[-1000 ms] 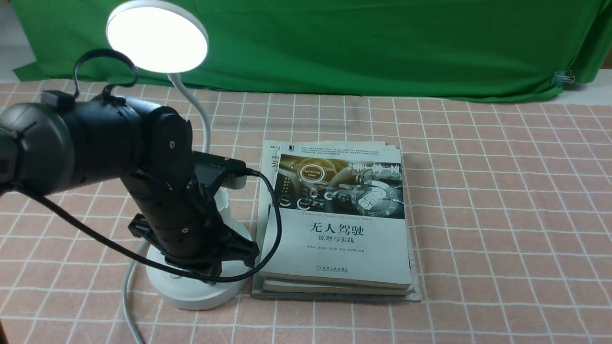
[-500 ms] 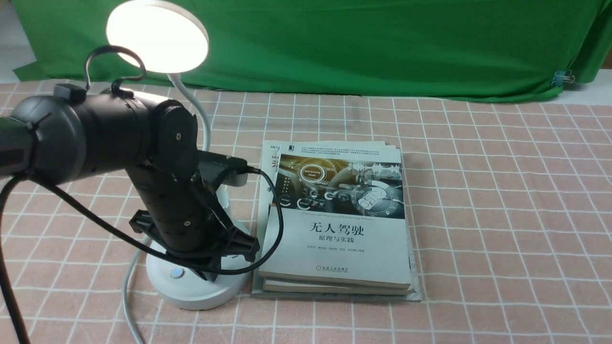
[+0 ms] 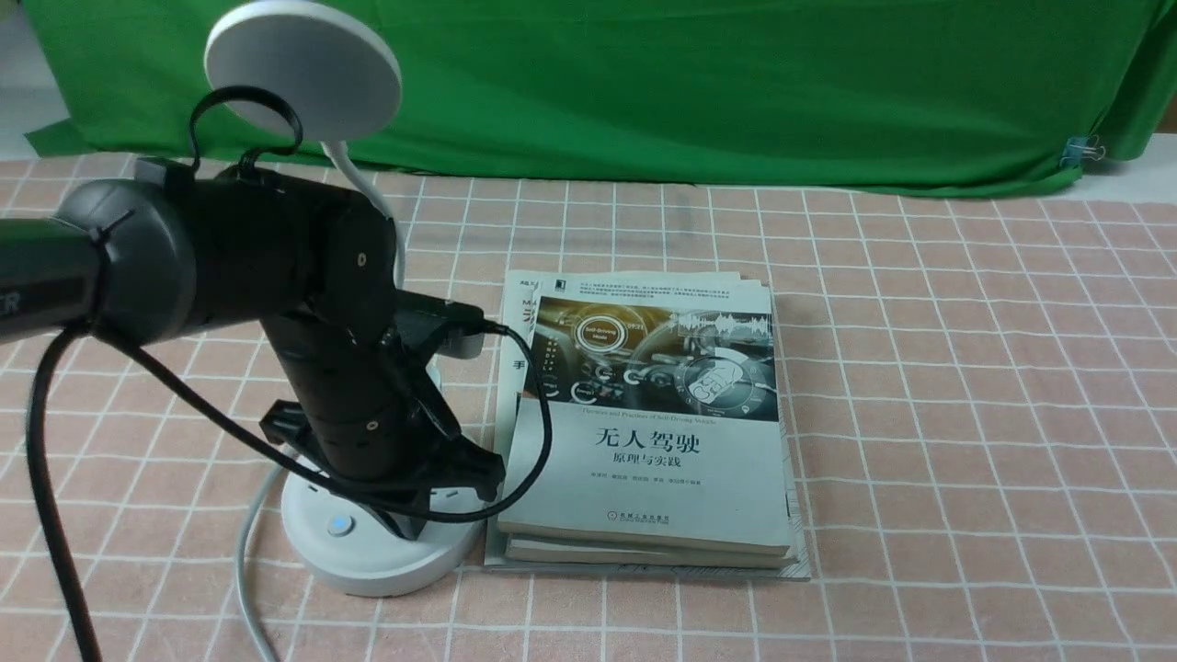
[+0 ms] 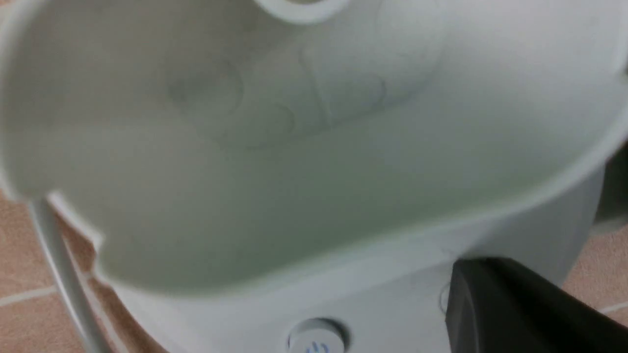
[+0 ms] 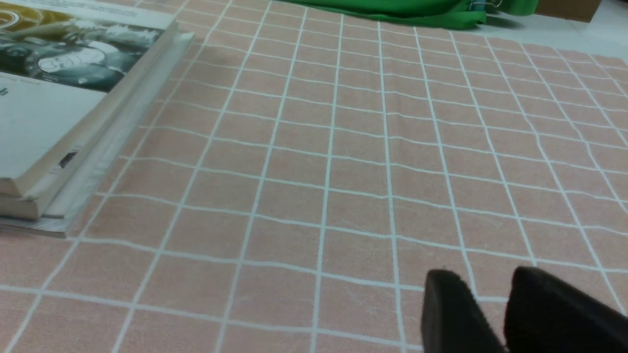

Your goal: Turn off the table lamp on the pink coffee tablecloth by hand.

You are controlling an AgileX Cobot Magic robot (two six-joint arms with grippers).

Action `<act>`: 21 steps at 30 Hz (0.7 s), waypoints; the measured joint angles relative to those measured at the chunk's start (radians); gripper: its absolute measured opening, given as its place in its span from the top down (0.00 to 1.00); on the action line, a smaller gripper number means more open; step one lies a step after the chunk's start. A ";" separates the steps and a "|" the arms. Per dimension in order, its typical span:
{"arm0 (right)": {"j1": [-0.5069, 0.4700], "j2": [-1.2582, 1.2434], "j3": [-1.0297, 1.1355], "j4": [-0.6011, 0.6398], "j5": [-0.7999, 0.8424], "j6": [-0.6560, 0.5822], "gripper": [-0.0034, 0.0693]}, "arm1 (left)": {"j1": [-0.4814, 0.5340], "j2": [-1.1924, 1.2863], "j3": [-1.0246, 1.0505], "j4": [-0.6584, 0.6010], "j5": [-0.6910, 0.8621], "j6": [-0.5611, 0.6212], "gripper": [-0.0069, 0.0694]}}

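The white table lamp stands at the left on the pink coffee tablecloth [image 3: 919, 368]. Its round disc head [image 3: 303, 69] is dark and grey. Its round base [image 3: 368, 556] shows a small blue-lit button [image 3: 340, 526]. My left gripper [image 3: 409, 524], the black hand, hangs shut just above the base, beside that button. In the left wrist view the cup-shaped holder [image 4: 294, 147] fills the frame, with a button [image 4: 316, 338] below and the gripper [image 4: 463, 299] next to it. My right gripper [image 5: 483, 294] is partly open and empty, low over the tablecloth [image 5: 343, 171].
A stack of books [image 3: 644, 432] lies right beside the lamp base and also shows in the right wrist view [image 5: 59, 98]. The lamp's white cord [image 3: 244, 570] runs off the front edge. A green cloth backdrop [image 3: 736, 92] with a binder clip [image 3: 1085, 149] closes the back.
The lamp head went from bright to dark. My left arm shifted a little right, uncovering the blue-lit button.
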 joint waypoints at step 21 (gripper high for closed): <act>0.000 0.000 0.000 0.000 0.000 0.000 0.62 | 0.000 -0.231 0.084 -0.006 0.058 0.000 0.92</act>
